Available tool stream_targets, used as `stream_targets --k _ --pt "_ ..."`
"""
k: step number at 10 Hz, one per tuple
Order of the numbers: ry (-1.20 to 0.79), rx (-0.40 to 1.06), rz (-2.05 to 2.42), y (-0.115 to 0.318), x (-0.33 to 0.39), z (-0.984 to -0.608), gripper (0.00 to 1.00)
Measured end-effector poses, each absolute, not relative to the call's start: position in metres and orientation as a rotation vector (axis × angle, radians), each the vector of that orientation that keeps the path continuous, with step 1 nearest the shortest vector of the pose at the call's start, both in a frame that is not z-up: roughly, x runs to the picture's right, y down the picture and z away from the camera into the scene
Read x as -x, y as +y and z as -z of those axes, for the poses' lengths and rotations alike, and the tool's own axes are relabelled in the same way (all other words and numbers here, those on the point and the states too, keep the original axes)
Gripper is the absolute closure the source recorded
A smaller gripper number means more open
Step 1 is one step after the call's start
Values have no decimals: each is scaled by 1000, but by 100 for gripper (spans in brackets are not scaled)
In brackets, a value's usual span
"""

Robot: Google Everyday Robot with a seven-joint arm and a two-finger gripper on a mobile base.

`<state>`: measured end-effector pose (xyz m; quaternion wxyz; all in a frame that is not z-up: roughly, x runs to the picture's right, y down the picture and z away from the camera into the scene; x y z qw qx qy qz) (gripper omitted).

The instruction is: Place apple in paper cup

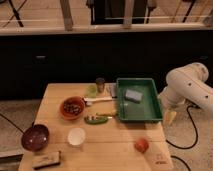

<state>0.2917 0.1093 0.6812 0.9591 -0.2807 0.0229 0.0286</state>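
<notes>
The apple (141, 145) is a small red-orange fruit lying on the wooden table (115, 155) near its front right corner. The paper cup (76, 136) is a small white cup standing upright at the front middle-left of the table, well to the left of the apple. My white arm (187, 87) hangs off the table's right side. My gripper (171, 118) points down beside the table's right edge, to the right of and behind the apple, and holds nothing that I can see.
A green tray (150, 116) holding a grey sponge (133, 95) sits at the back right. An orange bowl (72, 107) with dark contents, a dark maroon bowl (35, 137), a green item (96, 119), a dark can (100, 84) and a brown block (46, 160) are on the table.
</notes>
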Motion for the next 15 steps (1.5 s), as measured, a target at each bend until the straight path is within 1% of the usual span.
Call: stream_targets --k 5,7,11,15 --pt "80 579 54 134 -274 -676 20" --pt "83 581 68 139 -275 -679 20" --pt "74 594 154 164 -258 -679 20" --pt "62 607 214 183 -259 -683 20"
